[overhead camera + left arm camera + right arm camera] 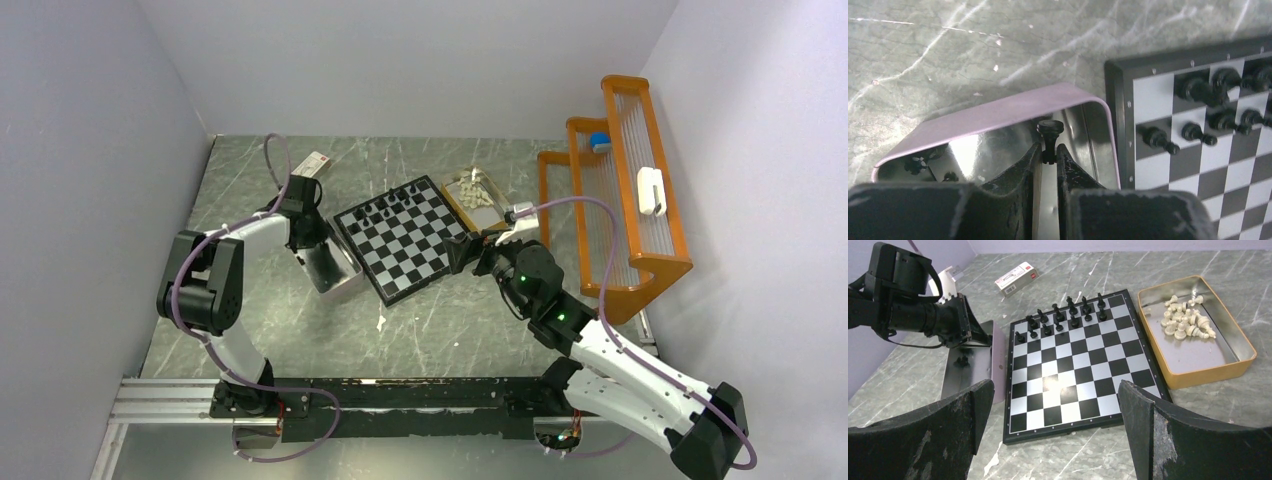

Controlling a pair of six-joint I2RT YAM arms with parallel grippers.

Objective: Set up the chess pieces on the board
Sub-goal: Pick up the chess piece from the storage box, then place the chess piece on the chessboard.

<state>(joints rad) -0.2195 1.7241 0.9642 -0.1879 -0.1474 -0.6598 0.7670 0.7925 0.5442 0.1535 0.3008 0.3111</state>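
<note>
The chessboard (405, 238) lies mid-table, with several black chessmen (398, 203) standing on its far rows; they also show in the right wrist view (1060, 317). My left gripper (1049, 152) is shut on a black chess piece (1050, 131), held down inside the pink-rimmed metal tin (998, 111) left of the board (1198, 150). A few more black pieces (918, 162) lie in that tin. My right gripper (1055, 405) is open and empty, at the board's near right edge (470, 255). Cream-white pieces (1185, 320) lie in the tan tray (1198, 372).
A small white and red box (311, 163) lies at the far left of the table. An orange stepped rack (625, 190) stands at the right, holding a white object (650, 190) and a blue one (599, 141).
</note>
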